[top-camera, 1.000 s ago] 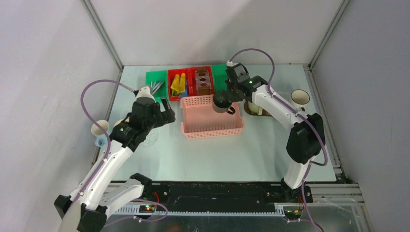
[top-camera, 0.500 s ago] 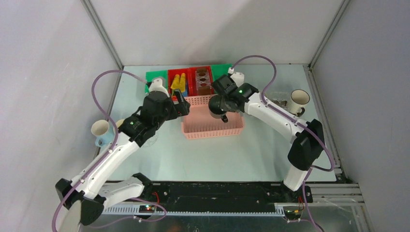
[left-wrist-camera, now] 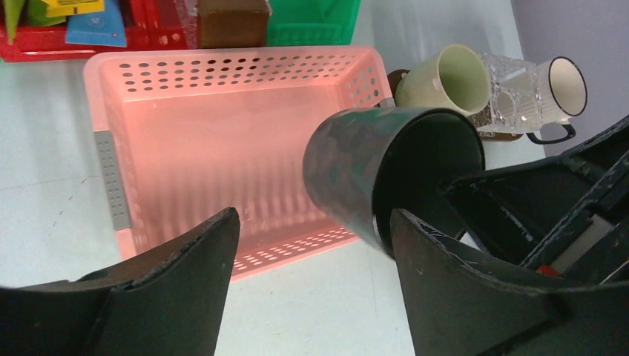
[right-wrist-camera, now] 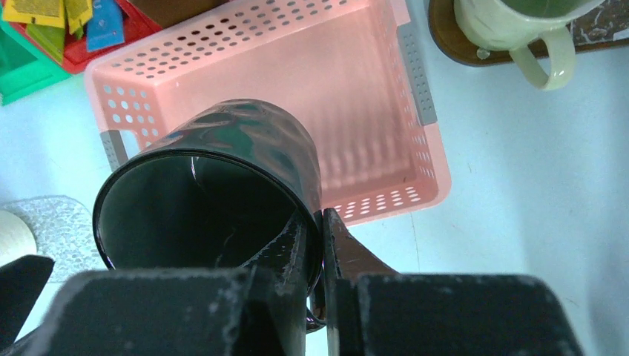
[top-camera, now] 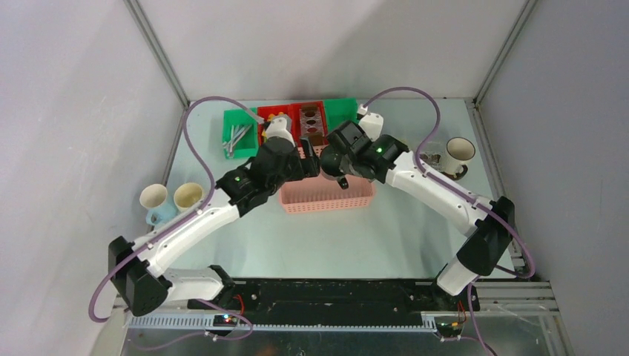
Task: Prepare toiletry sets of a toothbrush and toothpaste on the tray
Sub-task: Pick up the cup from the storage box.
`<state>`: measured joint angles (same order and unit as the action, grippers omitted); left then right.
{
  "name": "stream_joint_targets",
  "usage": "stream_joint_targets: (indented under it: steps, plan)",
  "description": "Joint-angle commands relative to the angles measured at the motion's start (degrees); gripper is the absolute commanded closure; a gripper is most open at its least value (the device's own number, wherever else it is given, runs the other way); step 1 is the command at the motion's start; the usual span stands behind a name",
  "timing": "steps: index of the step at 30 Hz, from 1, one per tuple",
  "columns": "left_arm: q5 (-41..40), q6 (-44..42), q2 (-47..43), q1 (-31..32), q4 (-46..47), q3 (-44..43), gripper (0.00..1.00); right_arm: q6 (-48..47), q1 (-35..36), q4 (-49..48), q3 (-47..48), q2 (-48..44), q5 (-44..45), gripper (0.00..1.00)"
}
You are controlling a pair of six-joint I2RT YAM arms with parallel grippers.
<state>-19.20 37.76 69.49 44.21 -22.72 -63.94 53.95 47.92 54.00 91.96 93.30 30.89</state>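
Observation:
My right gripper (right-wrist-camera: pixel 320 222) is shut on the wall of a dark mug (right-wrist-camera: pixel 222 148), one finger inside the rim and one outside. It holds the mug tilted over the pink basket. The left gripper (left-wrist-camera: pixel 311 245) is open and faces that mug (left-wrist-camera: pixel 378 170), whose rim lies close to the right-hand finger (left-wrist-camera: pixel 452 274). The brown tray (right-wrist-camera: pixel 443 37) carries a cream mug (right-wrist-camera: pixel 512 22); in the top view my right arm hides most of it. Thin brushes (top-camera: pixel 236 136) lie in a green bin and small packets (left-wrist-camera: pixel 81 15) in a red bin.
The pink lattice basket (top-camera: pixel 326 194) sits mid-table under both grippers. Two pale cups (top-camera: pixel 169 198) stand at the left edge. A white dark-rimmed mug (top-camera: pixel 460 152) and a clear patterned glass piece (left-wrist-camera: pixel 508 89) are at the right. A clear patterned disc (right-wrist-camera: pixel 52 222) lies left of the basket.
My left arm has swung right from the brush bin to the basket and its jaws have narrowed a little. The right gripper has lifted the dark mug a little higher.

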Motion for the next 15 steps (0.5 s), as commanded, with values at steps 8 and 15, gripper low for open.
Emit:
stream_joint_targets:
  steps: [8,15]
  plan:
    - [-1.2,-0.5,5.7,2.6,3.7,-4.6,0.31,4.8,2.6,-3.1,-0.9,-2.7,4.8,1.00]
    - [-4.2,-1.4,8.1,3.2,1.7,-3.6,0.44,5.9,3.7,-2.6,-0.3,-1.5,5.4,1.00]
